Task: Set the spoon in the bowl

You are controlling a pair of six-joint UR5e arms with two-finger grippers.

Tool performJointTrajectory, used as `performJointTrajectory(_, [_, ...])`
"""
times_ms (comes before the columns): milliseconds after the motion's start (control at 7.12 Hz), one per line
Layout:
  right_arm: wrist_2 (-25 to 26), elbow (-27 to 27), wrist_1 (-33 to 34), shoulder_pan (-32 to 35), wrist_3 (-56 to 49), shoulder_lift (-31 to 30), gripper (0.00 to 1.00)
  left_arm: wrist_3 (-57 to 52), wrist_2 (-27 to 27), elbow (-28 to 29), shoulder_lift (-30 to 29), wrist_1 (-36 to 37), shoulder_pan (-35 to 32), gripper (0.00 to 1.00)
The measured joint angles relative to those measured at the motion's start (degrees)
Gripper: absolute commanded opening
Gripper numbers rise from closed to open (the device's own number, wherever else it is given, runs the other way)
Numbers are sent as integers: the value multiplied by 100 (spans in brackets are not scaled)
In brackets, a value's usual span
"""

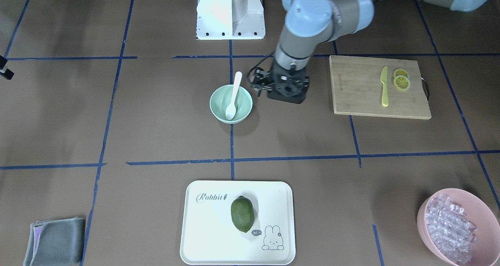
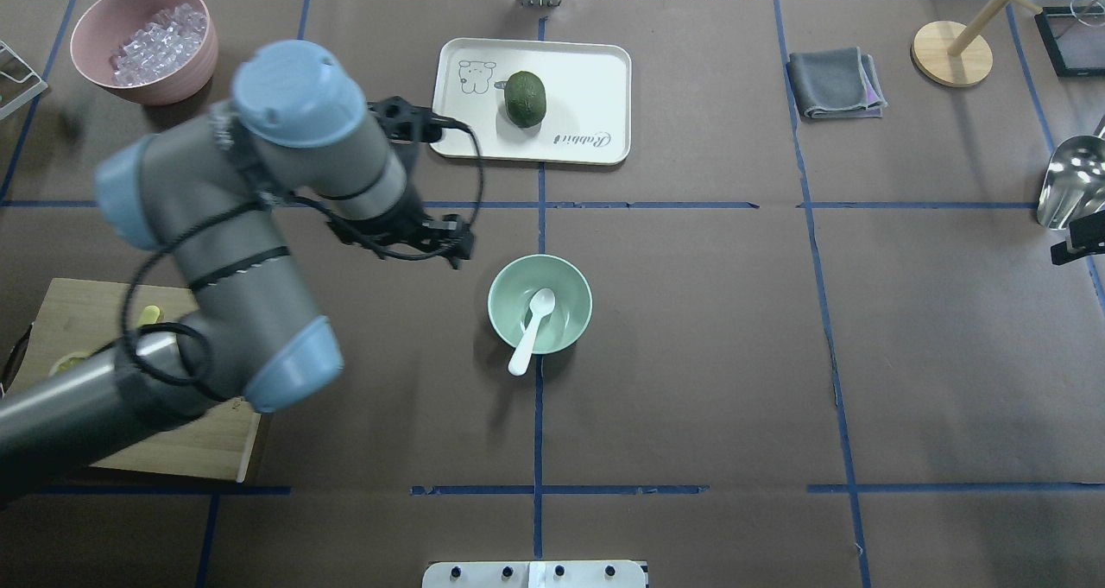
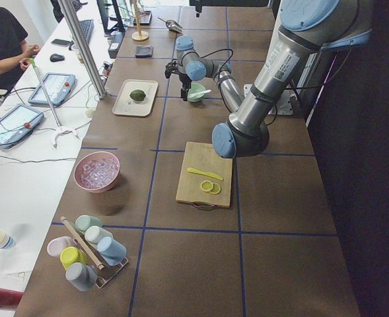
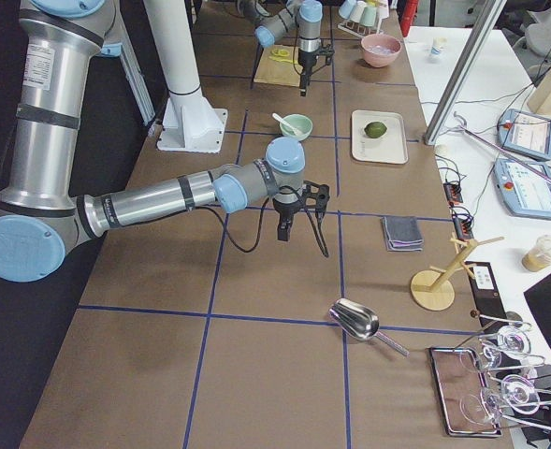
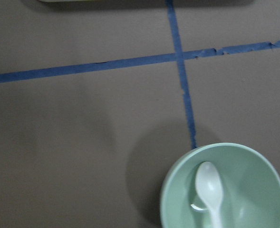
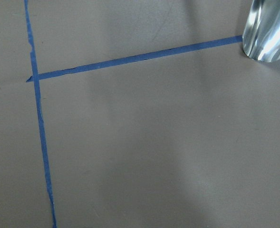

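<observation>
The left fingers [image 2: 457, 249] hang pointing down just to the left of the bowl [image 1: 219, 102], apart from it, and they are open. We see the spoon [image 1: 233, 98] inside the pale green bowl at the middle of the desk [image 1: 156, 121]. Its scoop end lies on the bottom, and its handle leans on the rim on the robot's side, sticking out past it. Well off to the right, the right fingers [image 4: 282, 229] point down above bare desk near a metal scoop [image 4: 355, 320]; they are open too. Beyond the bowl, on the far side, a white tray [image 1: 203, 234] holds a green fruit [image 1: 242, 214].
</observation>
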State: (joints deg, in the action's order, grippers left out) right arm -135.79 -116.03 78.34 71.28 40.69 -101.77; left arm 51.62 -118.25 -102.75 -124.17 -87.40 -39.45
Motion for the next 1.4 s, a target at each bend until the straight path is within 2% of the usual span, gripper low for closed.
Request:
performJointTrajectory(281, [-26, 117, 253, 333, -682, -23, 100, -1394, -106, -776, 961, 608, -651, 97])
performJointTrajectory(562, [-34, 178, 1019, 830, -1978, 8, 100, -2883, -744, -1045, 1950, 778, -1744, 99])
performJointTrajectory(843, [-35, 232, 1589, 1212, -3001, 6, 100, -4666, -1442, -816, 2837, 813, -3234, 99])
performJointTrajectory(1124, [-35, 301, 1938, 1446, -3654, -18, 100, -6174, -1657, -90, 3237, 842, -4476, 100])
performJointTrajectory(1405, [-14, 380, 2084, 1571, -4020, -52, 100, -6769, -1730, 275, 3332, 1109, -4970, 100])
